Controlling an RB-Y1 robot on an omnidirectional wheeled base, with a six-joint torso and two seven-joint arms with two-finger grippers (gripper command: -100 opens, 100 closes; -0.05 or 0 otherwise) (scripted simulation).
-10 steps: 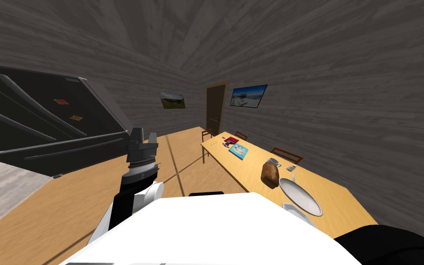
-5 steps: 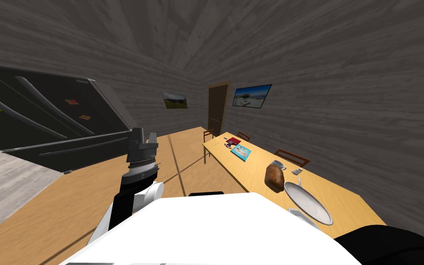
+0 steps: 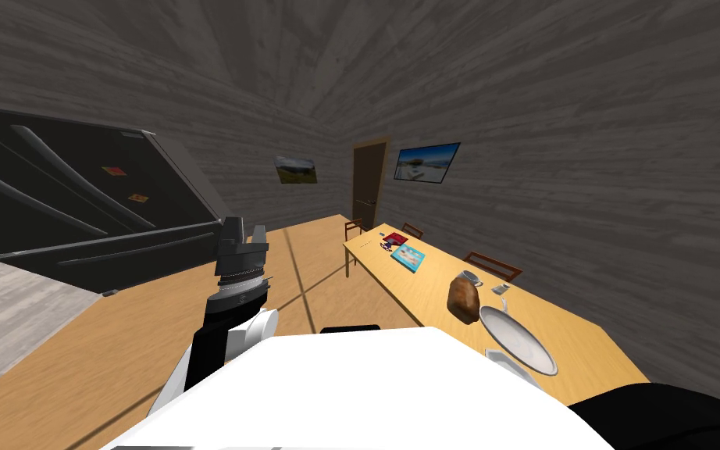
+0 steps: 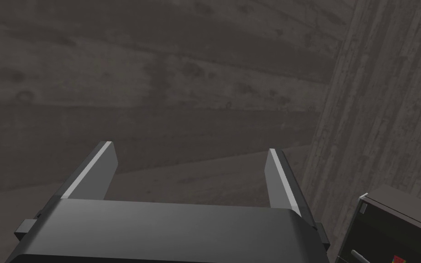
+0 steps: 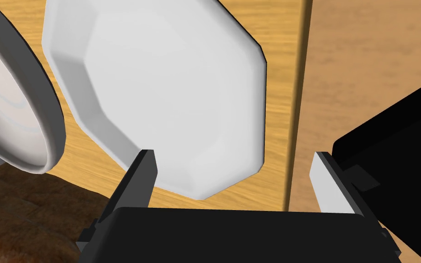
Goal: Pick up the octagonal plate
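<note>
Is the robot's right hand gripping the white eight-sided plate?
No, the right gripper is open, its fingers standing apart and pressing nothing, while the plate lies on the table.

The octagonal plate lay near the table edge, with a bare strip of tabletop along that side and open floor beyond. On its opposite side a round plate sat just beside it, leaving a narrow gap. A brown loaf crowded that corner beside one finger of the spread right gripper.
</note>
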